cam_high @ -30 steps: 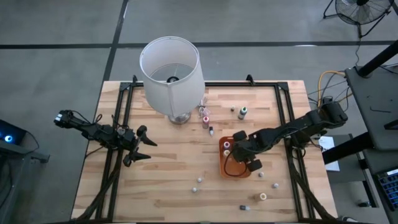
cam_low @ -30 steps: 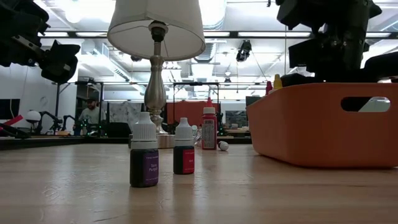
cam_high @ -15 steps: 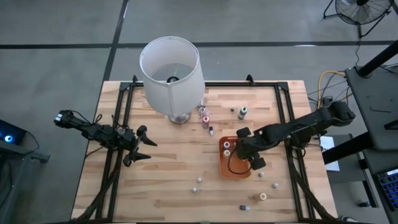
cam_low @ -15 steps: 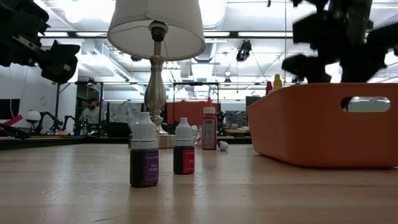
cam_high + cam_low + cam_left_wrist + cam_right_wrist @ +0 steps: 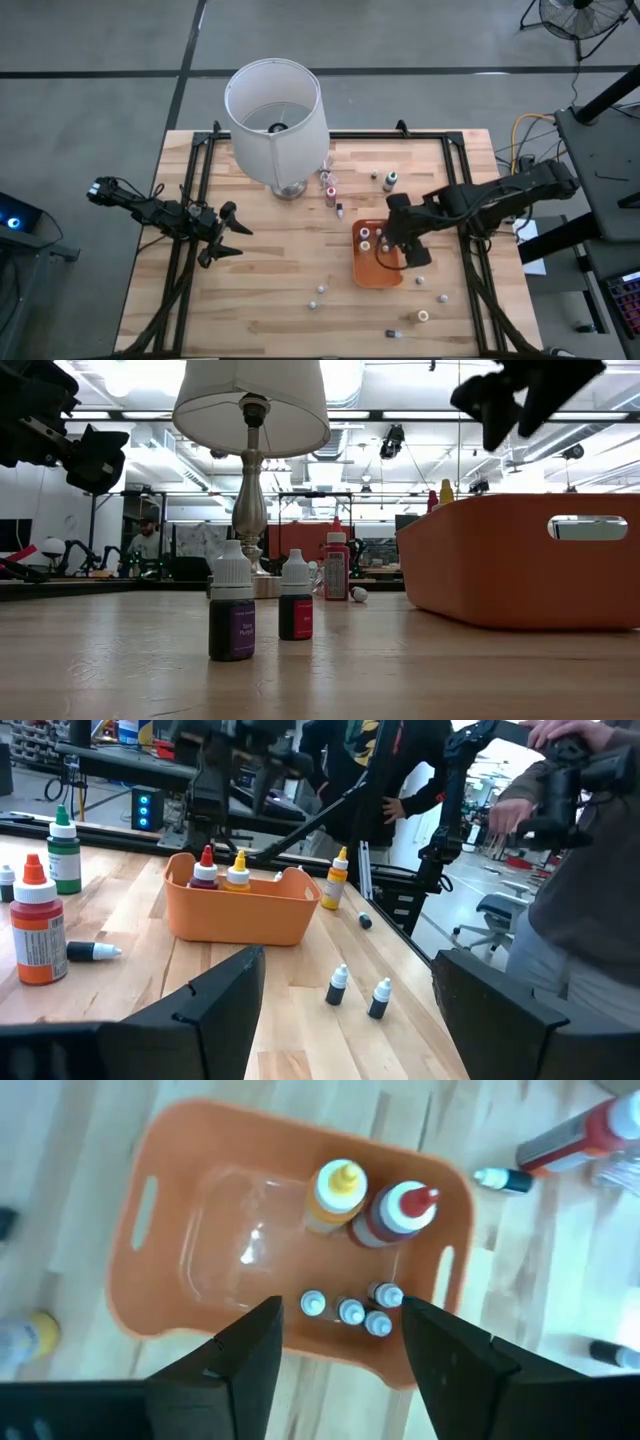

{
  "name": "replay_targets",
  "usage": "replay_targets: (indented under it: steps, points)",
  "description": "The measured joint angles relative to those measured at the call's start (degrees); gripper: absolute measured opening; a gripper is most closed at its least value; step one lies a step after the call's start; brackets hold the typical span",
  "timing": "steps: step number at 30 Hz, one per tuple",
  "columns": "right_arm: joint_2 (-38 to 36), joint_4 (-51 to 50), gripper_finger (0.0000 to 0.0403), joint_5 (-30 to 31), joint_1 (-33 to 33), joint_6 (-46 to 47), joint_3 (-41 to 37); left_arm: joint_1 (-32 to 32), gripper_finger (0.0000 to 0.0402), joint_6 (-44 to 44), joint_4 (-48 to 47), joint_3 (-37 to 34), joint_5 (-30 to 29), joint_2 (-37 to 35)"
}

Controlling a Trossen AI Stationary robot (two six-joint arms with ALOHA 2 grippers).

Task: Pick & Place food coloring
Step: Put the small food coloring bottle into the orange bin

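Here the right gripper point(image 5: 410, 240) hangs above the orange tray point(image 5: 361, 272), its fingers point(image 5: 255, 1365) spread apart and holding nothing. Directly below it, inside the tray, four tiny white-capped food coloring bottles point(image 5: 350, 1309) lie together against one long wall, next to a yellow squeeze bottle point(image 5: 334, 1193) and a red squeeze bottle point(image 5: 396, 1213). More small bottles stand scattered on the table point(image 5: 270, 270) around the tray, for example a purple bottle point(image 5: 231, 616) and a dark red bottle point(image 5: 295, 610). The left gripper point(image 5: 228, 232) waits over the left side of the table, released and empty, well apart from the tray. The lamp point(image 5: 275, 115) stands at the far edge.
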Motion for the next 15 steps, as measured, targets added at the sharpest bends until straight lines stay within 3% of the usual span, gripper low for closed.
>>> replay_targets:
  steps: [9,15]
  points:
    - [-2.1,-5.3,0.0249,0.3,0.0,3.4,5.6,0.0,0.0258,0.0,0.0,0.0,0.0,0.0]
    - [-3.7,-5.7,0.0278,8.2,-0.4,3.3,6.7,0.0,0.0259,0.0,0.0,0.0,0.0,0.0]
